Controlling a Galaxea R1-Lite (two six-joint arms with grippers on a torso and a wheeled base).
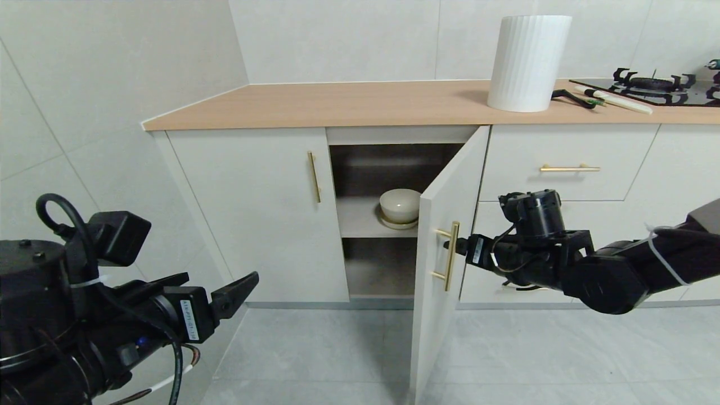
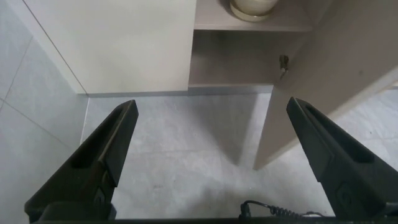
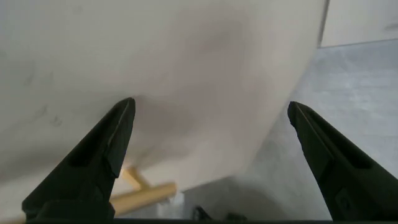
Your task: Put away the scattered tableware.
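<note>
**Right gripper spread wide before the cabinet door**

We see the right gripper (image 3: 210,106) with its two dark fingers (image 3: 102,162) standing wide apart. Behind them the pale cabinet door (image 3: 186,56) takes the middle of the frame and most of the rest. Its gold handle (image 3: 146,194) lies at the frame's edge, just beside one finger. Grey floor tiles (image 3: 354,93) show past the door's edge.

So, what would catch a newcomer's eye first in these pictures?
The open cabinet door under the wooden countertop, with the right gripper open at its brass handle. Inside, a beige bowl sits on a plate on the middle shelf. On the countertop above stands a tall white ribbed container.
</note>
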